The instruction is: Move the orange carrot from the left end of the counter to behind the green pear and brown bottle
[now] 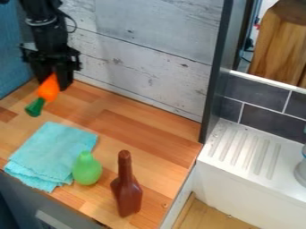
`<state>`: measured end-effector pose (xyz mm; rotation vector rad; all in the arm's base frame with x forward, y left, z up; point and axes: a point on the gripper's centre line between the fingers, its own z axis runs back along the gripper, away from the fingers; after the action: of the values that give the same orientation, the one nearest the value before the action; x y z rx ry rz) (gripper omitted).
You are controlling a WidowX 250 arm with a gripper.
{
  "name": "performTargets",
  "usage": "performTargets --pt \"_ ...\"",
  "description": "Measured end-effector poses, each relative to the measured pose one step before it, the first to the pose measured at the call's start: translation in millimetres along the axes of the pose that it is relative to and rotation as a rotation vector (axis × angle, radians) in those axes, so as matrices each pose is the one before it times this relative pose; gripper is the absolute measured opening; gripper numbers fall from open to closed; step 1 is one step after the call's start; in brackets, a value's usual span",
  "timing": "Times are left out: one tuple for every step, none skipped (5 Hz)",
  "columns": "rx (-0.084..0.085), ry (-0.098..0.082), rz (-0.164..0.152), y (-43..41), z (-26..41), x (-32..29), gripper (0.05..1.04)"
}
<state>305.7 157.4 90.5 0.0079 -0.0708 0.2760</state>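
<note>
Blue panelling (12,49) is seen at the far left, and next to it, over the back left part of the wooden counter (158,129), an orange toy carrot (49,88) with a green top (35,108) is held by the black gripper (53,77). The fingers are closed only as far as the carrot's orange body allows; with the pinch made on that part, the green top is left free and slants down and to the left. The carrot seems to be held clear of the wood, though contact at its lower end cannot be ruled out. Nearer the front edge, a turquoise cloth (53,150) is laid flat in uneven layers, as if folded loosely so that less room is taken up. Just beside its right side, a green toy pear (87,169) is set with its narrow end away from the front edge; whether the cloth is touched cannot be told. Farther right, a brown bottle (126,194) is placed apart from the pear, stood upright with its neck pointed up. Past the dark upright post (216,71), a white ridged drainboard (230,167) is found, its grooves presumably shaped for runoff.
</note>
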Motion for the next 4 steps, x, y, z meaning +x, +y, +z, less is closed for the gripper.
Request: performTargets --pt "-0.0263 -0.0091 -0.0474 -34.35 -2.78 -6.13 0.559" --pt "-0.0104 0.0100 -0.0410 -33.24 -8.67 -6.83 0.559" --pt "0.0004 -0.0080 -0.0334 -21.87 -6.69 -0.70 0.559" --pt "-0.0045 -0.0268 -0.0264 -11.18 -0.29 4.83 0.559"
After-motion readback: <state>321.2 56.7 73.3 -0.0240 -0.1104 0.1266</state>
